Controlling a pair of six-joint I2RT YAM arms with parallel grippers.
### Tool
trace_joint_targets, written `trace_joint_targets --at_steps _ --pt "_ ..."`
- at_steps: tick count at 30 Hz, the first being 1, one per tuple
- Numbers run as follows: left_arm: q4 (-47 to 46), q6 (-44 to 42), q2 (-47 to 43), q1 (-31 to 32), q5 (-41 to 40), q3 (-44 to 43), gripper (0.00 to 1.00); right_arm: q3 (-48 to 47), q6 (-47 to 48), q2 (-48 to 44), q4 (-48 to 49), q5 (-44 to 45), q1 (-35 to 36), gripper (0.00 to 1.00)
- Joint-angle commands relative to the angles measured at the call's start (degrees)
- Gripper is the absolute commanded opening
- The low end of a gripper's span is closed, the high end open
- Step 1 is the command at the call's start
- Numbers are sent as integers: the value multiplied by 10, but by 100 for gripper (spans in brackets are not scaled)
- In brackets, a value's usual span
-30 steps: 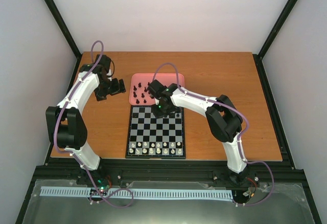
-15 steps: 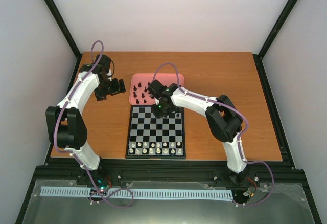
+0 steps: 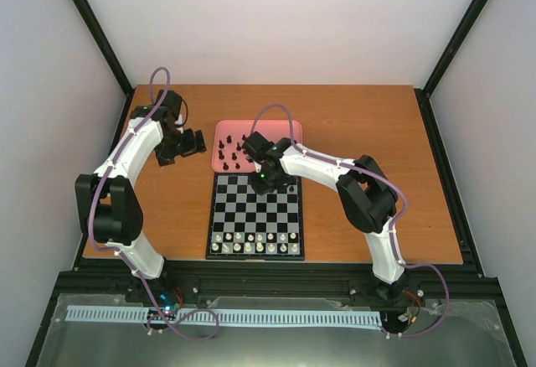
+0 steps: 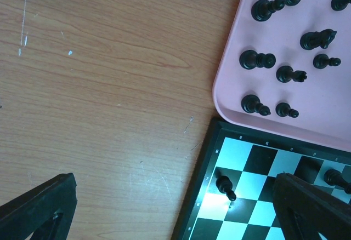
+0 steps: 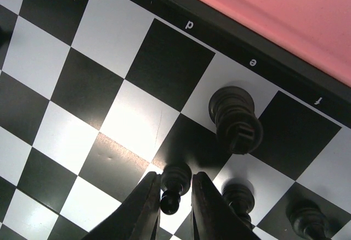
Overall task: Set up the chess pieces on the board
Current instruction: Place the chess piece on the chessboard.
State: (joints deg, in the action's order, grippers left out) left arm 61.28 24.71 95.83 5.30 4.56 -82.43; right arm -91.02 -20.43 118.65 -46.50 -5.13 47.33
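Note:
The board (image 3: 255, 208) lies in front of the pink tray (image 3: 289, 128), which holds several black chess pieces (image 4: 258, 60). My right gripper (image 5: 175, 177) hovers low over the board's far rows (image 3: 266, 178). Its fingers stand slightly apart on either side of a black pawn (image 5: 175, 185) that rests upright on a square. A taller black piece (image 5: 236, 119) stands on the e square, and two more pawns (image 5: 238, 199) stand to the right. My left gripper (image 4: 175, 212) hangs wide open and empty over the table left of the tray (image 3: 194, 141). A lone black pawn (image 4: 225, 187) stands near the board's far left corner.
White pieces (image 3: 255, 243) fill the board's two near rows. The tray's rim (image 4: 230, 86) nearly touches the board's far edge (image 4: 241, 136). Bare wooden table (image 4: 109, 86) stretches left of both. Black frame posts stand at the table's back corners.
My right gripper's fingers have parted a little around the pawn, which now stands on the board. Both arms have hardly moved.

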Motion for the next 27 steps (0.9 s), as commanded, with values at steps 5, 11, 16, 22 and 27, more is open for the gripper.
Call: trace_joint_targets --at_steps 5,11,16,22,27 --pt "-7 6 -15 1 4 2 100 -8 -2 4 7 1 -1 18" --pt "-8 7 -16 1 4 3 100 6 5 -28 13 -8 2 30" --pt "-8 8 -15 1 6 2 100 4 5 -46 0 -11 2 32" --pt "-8 7 -17 1 6 2 100 16 7 -61 -6 -27 11 9" --pt "-8 7 -16 1 6 4 100 32 4 -56 -2 -38 14 3"
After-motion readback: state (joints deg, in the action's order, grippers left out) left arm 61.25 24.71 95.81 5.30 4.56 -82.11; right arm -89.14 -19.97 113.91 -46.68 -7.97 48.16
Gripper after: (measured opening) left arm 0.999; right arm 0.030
